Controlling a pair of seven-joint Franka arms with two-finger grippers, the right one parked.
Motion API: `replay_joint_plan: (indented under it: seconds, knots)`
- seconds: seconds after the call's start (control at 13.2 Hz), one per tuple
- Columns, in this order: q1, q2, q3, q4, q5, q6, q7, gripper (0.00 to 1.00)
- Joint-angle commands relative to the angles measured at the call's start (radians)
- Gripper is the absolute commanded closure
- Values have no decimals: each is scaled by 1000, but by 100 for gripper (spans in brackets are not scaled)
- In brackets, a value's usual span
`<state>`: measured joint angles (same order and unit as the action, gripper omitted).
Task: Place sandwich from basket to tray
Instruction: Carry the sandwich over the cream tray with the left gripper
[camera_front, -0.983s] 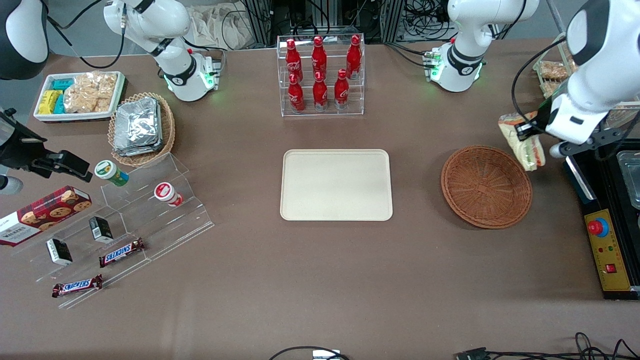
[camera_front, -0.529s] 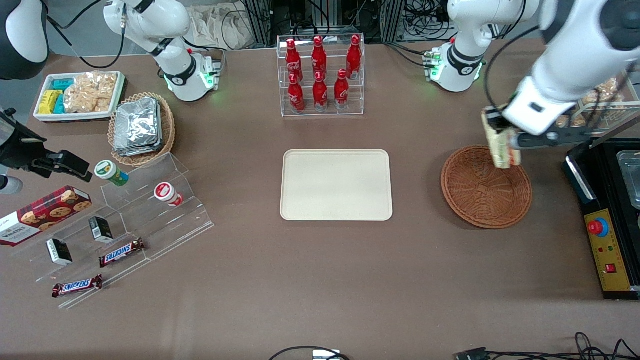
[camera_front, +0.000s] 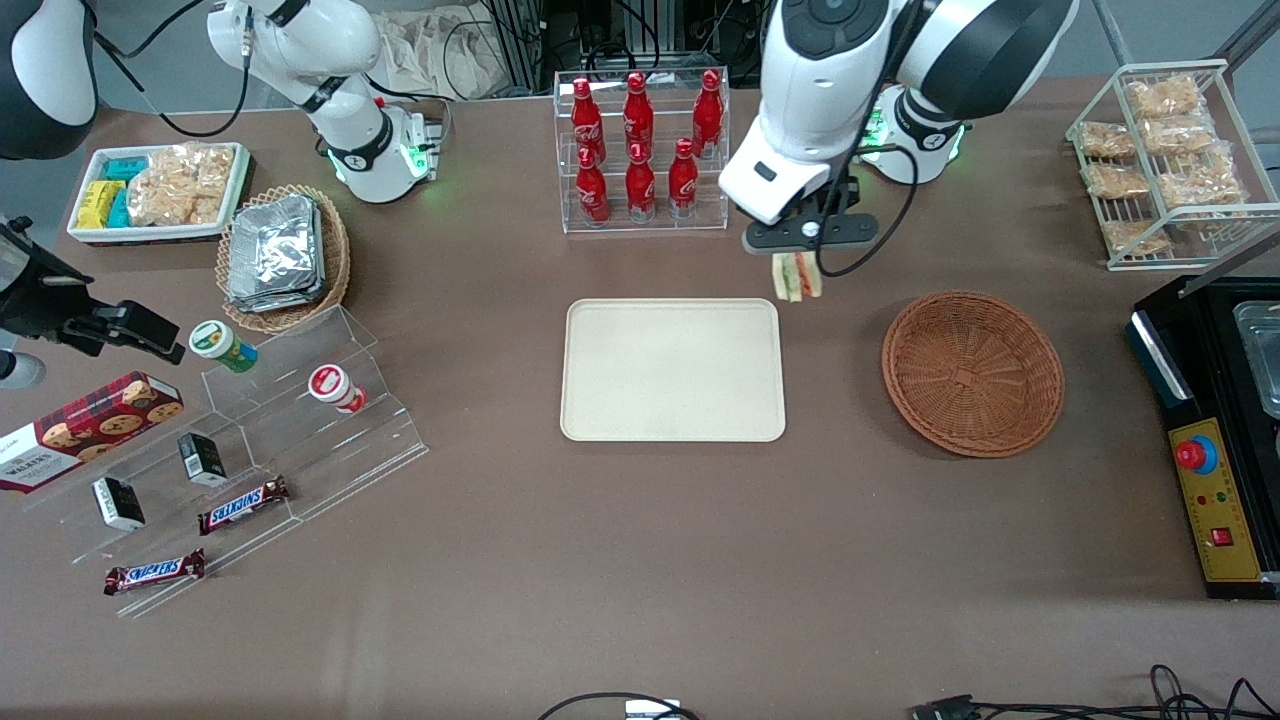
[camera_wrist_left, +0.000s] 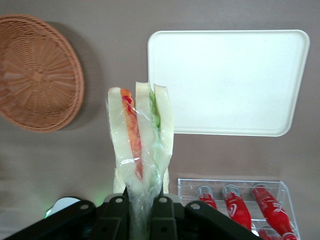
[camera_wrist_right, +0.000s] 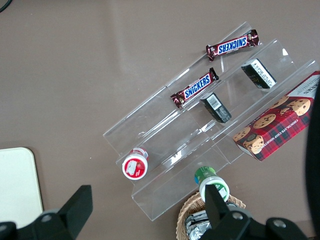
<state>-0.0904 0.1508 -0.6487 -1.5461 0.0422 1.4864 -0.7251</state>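
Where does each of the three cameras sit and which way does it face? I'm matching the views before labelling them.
Front view: high up facing the robots, looking down on the table; the gripper holds the sandwich near the tray.
Left wrist view: on the working arm, looking down past its fingers at the sandwich, tray and basket.
Right wrist view: on the parked arm, looking down at the acrylic snack steps.
Front and left wrist views share sandwich, tray, basket.

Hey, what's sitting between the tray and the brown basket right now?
Only bare table; the front view shows it. The gripper, shut on the sandwich, hangs beside the tray, not between it and the basket.
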Motion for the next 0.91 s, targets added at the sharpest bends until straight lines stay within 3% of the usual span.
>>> replay_joint_plan:
  seconds: [0.0, 0.38, 0.68, 0.83]
  knots:
    - [5, 68, -17, 18, 18, 34, 3, 97]
    - [-9, 102, -16, -216, 137, 325, 23, 98]
    - [-9, 232, -16, -262, 266, 489, 15, 98]
    - [-9, 288, -11, -261, 297, 535, 3, 98]
